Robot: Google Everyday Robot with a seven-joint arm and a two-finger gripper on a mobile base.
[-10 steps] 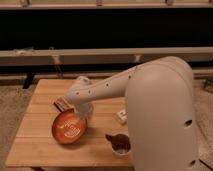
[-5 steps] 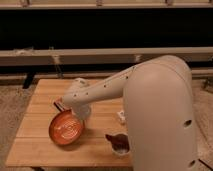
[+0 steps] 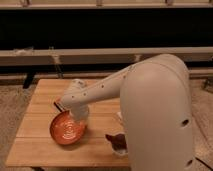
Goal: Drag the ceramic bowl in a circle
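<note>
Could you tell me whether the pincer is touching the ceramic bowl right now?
Cannot tell. In the camera view the pincer sits at the ceramic bowl's far rim, but the wrist hides the contact point.

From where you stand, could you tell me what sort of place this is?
Probably a lab or office test area, not a home: a bare wooden table on speckled floor, with a long dark window behind. The gripper reaches the orange bowl beside a small cup.
</note>
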